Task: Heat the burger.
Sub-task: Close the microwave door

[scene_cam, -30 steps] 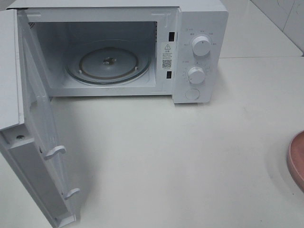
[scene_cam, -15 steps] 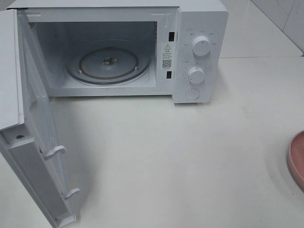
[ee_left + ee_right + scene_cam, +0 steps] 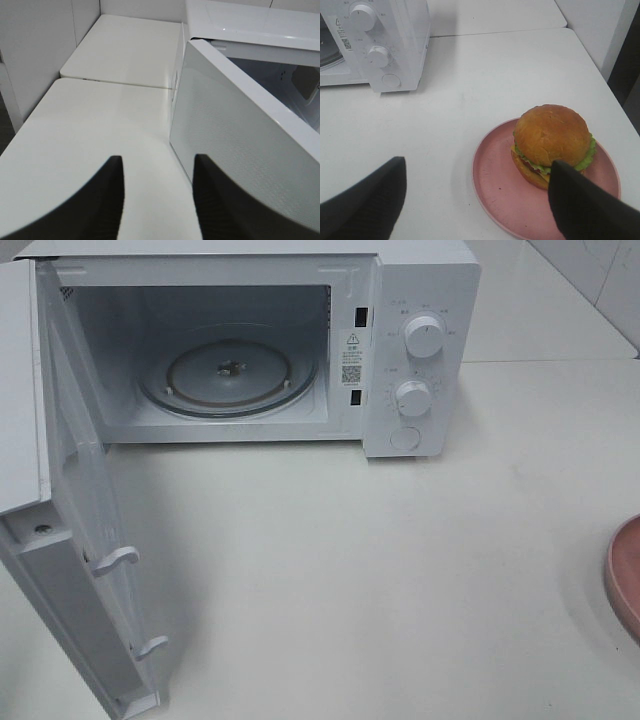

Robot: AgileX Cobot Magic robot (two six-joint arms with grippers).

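1. On the left, the microwave (image 3: 250,345) stood with its door (image 3: 75,540) swung wide open, and the glass tray (image 3: 228,375) inside was bare
2. In the left wrist view, the left gripper (image 3: 156,200) was held well above the table (image 3: 380,570), just beside the outer face of the door; its two dark fingers (image 3: 102,200) had a gap between them and nothing in it, so it was partly open and held nothing; one finger looked very near the door edge, but I could not tell if it touched
3. My guess was that the door step was done and the step in hand was going to get the burger
4. On the right, the burger (image 3: 552,145) sat on the pink plate (image 3: 505,195), well apart from the microwave; in the high view only the plate rim showed at the table's right edge, and the burger was out of that picture
5. The right gripper (image 3: 475,210) hung near the plate with its fingers spread wide, one on each side of the view; it was open and empty, and one finger hid a bit of the burger
6. Next, I think the right gripper needed to come down around the bun, close softly so it would not squash, lift the burger, and carry it left onto the glass tray
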